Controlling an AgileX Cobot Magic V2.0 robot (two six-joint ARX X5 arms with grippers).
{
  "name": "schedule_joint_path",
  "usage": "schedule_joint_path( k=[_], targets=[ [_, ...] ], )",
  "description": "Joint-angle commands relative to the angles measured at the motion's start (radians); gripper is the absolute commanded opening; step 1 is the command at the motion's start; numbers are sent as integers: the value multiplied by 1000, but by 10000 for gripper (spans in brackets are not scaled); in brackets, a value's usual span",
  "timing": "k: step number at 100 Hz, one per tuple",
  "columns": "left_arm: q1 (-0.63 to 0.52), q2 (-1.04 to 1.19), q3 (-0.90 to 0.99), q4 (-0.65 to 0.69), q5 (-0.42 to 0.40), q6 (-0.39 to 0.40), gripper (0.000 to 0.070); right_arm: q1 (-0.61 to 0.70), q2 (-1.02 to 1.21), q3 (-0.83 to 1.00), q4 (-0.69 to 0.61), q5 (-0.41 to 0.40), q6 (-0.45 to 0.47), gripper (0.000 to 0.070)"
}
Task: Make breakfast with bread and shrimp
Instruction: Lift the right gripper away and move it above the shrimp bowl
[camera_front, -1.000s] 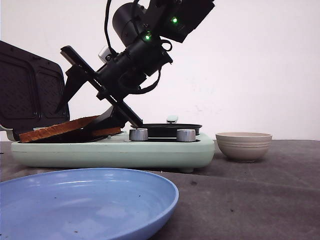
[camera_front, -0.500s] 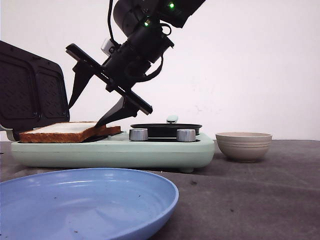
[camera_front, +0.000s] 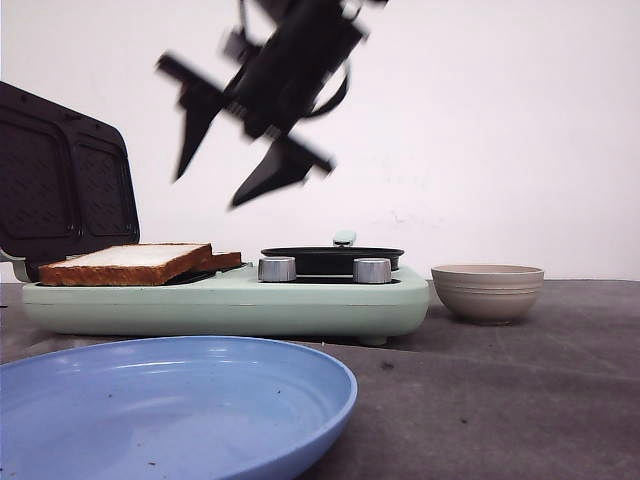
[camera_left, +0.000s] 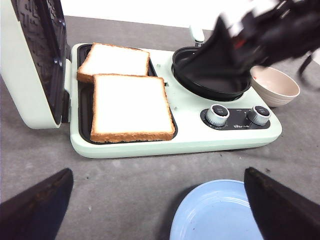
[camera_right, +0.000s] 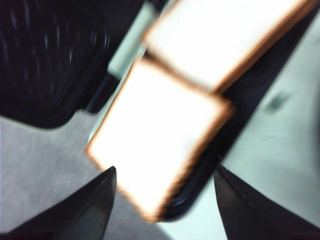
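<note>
White bread (camera_left: 131, 106), seemingly two slices, side by side

Bread (camera_left: 131, 107) on griddle (camera_left: 82, 117), bowl (camera_front: 487, 291) right.

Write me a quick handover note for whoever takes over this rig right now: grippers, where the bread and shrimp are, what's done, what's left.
Right gripper: open, empty, in the air above the mint-green breakfast maker, blurred.
Left gripper: open, empty, over the table in front of the appliance.
Two thick white bread slices: both flat on the dark grill plate, near one overlapping the far one's edge; lid open.
Shrimp: not visible; the beige ribbed bowl beside the appliance hides its contents. Black round pan shows no shrimp.
Done: bread loaded.
Left: shrimp, then plating on the blue plate.
</note>
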Motion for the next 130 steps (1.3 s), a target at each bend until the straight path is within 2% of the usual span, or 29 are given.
schedule_joint_path(
  k=[1,26,34,70,93,111,130],
  targets=[
    [-2,0,9,8,-5,0,624,-4,-29,29,-16,50,-98,382],
    [-2,0,9,16,-5,1,625,-42,-142,29,-175,210,-272,382],
    [-2,0,9,23,-5,1,625,-52,-165,29,-193,228,-301,382],
    [-2,0,9,29,-5,0,625,-108,-252,13,-218,204,-343,380],
    [-2,0,9,29,-5,0,625,-118,-333,-37,-184,202,-370,369],
    [-2,0,9,30,-4,0,626,-119,-428,-140,-135,198,-393,368],
    [-2,0,9,29,-4,0,625,-119,-573,-341,-28,185,-415,340]
  ],
)
